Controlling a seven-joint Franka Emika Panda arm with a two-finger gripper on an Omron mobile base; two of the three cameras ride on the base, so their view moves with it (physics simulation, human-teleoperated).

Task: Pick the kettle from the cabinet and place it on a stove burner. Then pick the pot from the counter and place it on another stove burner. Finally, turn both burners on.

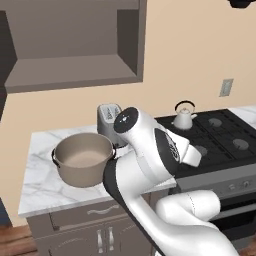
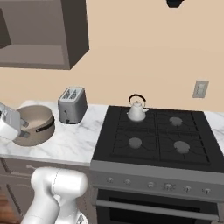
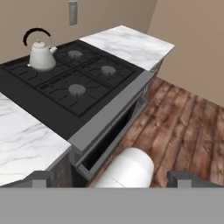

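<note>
Kettle [image 2: 137, 111] sits on a back burner — the pot [image 1: 83, 159] is your job now.
Your pincer [image 3: 111, 178] is wide open, empty — bring it down over the pot's rim on the bench [image 1: 40, 185].

Kettle on the stove, pot on the counter.
The small white kettle [image 2: 137, 110] stands upright on the back left burner [image 2: 135, 114] of the black cooktop. The wide tan pot [image 1: 82, 158] sits upright on the white marble counter [image 1: 40, 185], left of the stove.

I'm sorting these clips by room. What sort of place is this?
A rendered home kitchen, it seems: a black cooktop with a kettle, a marble counter holding a pot and toaster.
</note>
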